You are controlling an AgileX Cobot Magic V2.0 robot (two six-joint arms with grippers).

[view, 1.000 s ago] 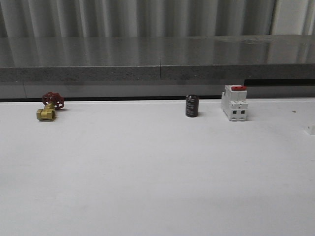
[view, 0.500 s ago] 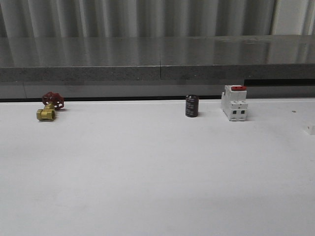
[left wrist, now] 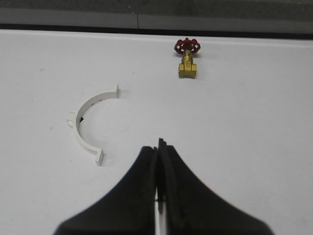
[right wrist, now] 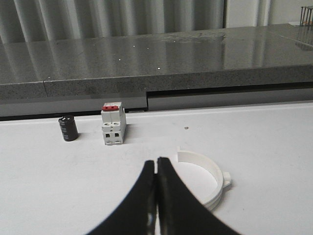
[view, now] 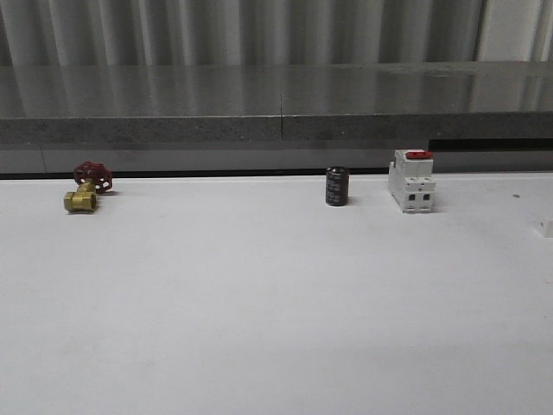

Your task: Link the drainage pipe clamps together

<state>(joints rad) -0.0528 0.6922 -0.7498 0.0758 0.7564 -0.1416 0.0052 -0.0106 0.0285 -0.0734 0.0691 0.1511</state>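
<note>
One white half-ring drainage pipe clamp (left wrist: 77, 128) lies flat on the white table in the left wrist view, its open side facing my left gripper (left wrist: 157, 146). That gripper is shut on nothing, and its tips are well above the clamp. The other clamp half (right wrist: 215, 171) lies flat on the table in the right wrist view, beyond and well below my right gripper (right wrist: 155, 160), which is also shut with nothing in it. A small white piece (view: 545, 226) shows at the right edge of the front view.
A brass valve with a red handwheel (view: 86, 188) (left wrist: 187, 58) sits at the back left. A black cylinder (view: 337, 186) (right wrist: 68, 128) and a white breaker with a red top (view: 412, 181) (right wrist: 113, 125) stand at the back right. A grey ledge (view: 276, 112) runs behind the table.
</note>
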